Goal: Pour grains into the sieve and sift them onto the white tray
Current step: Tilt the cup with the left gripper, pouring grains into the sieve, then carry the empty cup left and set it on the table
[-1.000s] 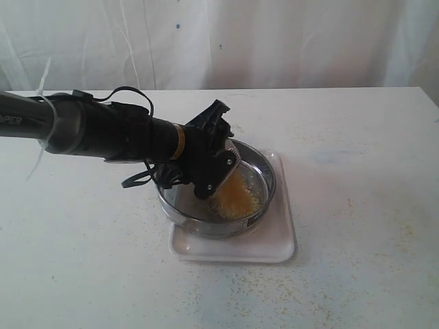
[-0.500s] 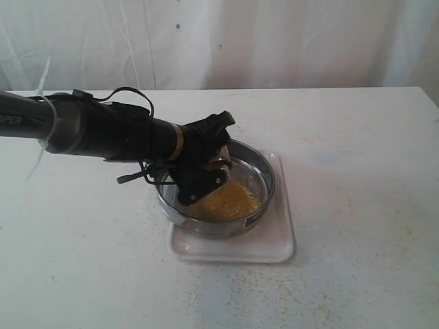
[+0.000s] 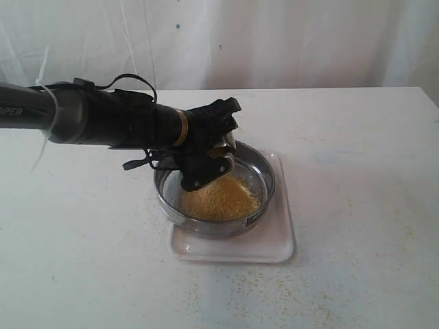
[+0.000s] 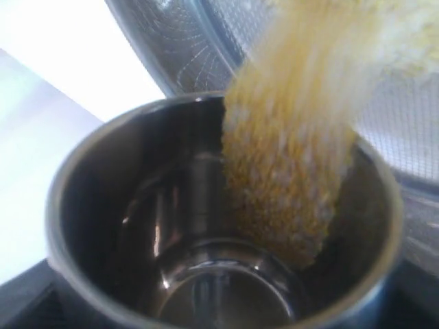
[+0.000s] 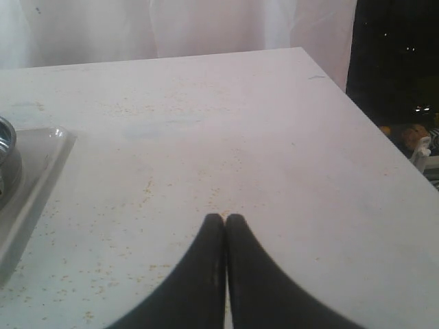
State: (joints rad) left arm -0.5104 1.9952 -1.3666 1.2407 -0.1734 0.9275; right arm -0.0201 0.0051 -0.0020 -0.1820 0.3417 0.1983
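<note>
Left gripper point(image 3: 215, 147) — clamped on the cup point(image 4: 137, 205) — has risen slightly; grains point(image 3: 216, 200) heap wider in the sieve point(image 3: 268, 179); right gripper point(image 5: 225, 227) closed, empty.

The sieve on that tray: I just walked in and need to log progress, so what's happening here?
The left hand grips a small steel cup, tipped over the sieve. The grains are streaming out of the cup onto a yellow heap on the mesh. The sieve sits on the white tray on the table. The right hand is shut and empty, off to the side above the tabletop, taking no part.
</note>
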